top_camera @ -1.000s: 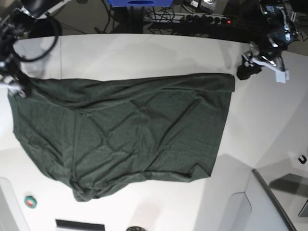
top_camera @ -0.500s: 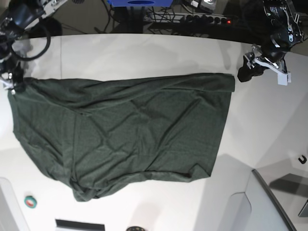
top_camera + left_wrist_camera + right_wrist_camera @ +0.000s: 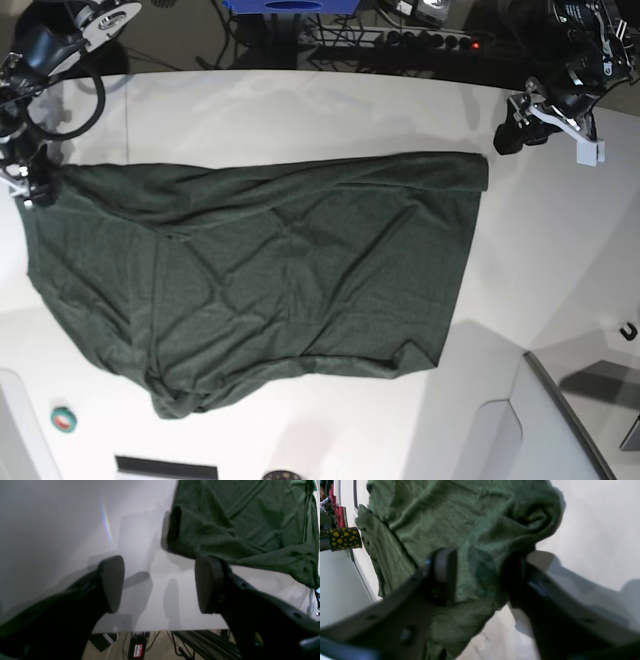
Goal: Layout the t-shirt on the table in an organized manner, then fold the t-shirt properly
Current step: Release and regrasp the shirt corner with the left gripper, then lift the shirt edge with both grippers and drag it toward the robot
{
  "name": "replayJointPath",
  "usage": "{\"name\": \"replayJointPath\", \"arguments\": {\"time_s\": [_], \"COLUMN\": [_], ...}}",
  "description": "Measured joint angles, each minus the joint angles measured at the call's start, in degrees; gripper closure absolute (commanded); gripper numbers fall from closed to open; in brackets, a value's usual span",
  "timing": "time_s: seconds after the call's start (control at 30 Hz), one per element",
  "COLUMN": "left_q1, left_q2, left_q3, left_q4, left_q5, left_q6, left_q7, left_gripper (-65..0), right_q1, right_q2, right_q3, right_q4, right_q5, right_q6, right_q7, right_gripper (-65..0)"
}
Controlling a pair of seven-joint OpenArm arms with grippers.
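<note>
Closing on the t-shirt (image 3: 460, 525) corner at the base view's left edge, the right gripper (image 3: 480, 577) straddles bunched fabric, its grip unconfirmed; the left gripper (image 3: 160, 585), spread and empty, has stayed down at the table (image 3: 300, 110), so flattening resumes.

Wrinkled green t-shirt (image 3: 270, 270) on white table (image 3: 540, 260)

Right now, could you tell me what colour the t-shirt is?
Plain dark green t-shirt, clearest in the base view.

One shirt, one table, two grippers.
A single dark green knit t-shirt (image 3: 270, 280) lies on one glossy white table (image 3: 300, 110); two black grippers, left (image 3: 515, 130) and right (image 3: 30, 185); one small green-and-red round object (image 3: 64, 419), possibly a tape roll.
</note>
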Motion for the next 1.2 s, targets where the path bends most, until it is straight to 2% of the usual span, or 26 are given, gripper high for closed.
{"name": "replayJointPath", "arguments": {"time_s": [0.1, 0.17, 0.43, 0.73, 0.87, 1.07, 1.13, 1.2], "left_q1": [1.03, 1.53, 1.38, -6.16, -7.67, -8.22, -8.39, -8.52], "left_q2": [0.13, 0.22, 1.92, 3.41, 4.59, 5.14, 5.11, 5.01], "left_q3": [0.11, 0.07, 0.11, -0.17, -0.39, -0.31, -0.33, -0.31], "left_q4": [0.15, 0.13, -0.39, -12.33, -12.20, -12.48, -12.46, -12.46], "left_q5": [-0.02, 0.00, -0.07, -2.36, 1.88, 3.04, 3.50, 4.55], "left_q6": [-0.02, 0.00, 0.00, -1.36, -1.73, -2.60, -2.54, -1.66], "left_q7": [-0.09, -0.02, -0.44, -2.64, -3.76, -4.04, -3.91, -3.74], "left_gripper": [-43.6, -43.6, -43.6, -42.8, -42.5, -42.1, -35.9, -26.5], "right_q1": [-0.33, -0.42, -0.39, -0.17, -0.17, -0.17, -0.17, -0.17], "right_q2": [-0.26, -0.52, -0.57, -0.50, -0.48, -0.44, -0.44, -0.42], "right_q3": [0.00, 0.00, -0.02, 0.00, 0.00, 0.00, 0.00, 0.00], "right_q4": [-0.35, -0.46, -0.46, -0.42, -0.42, -0.42, -0.42, -0.42], "right_q5": [-0.46, -0.31, -0.28, -0.02, 0.00, -0.04, -0.02, -0.02], "right_q6": [-0.02, -0.02, -0.02, -0.02, -0.02, -0.02, -0.02, -0.02], "right_q7": [-0.31, -0.52, -0.72, -3.72, -3.78, -3.93, -3.96, -4.11], "right_gripper": [-4.8, 0.0, -0.8, -0.8, -0.8, -0.8, -0.8, -0.8]}}
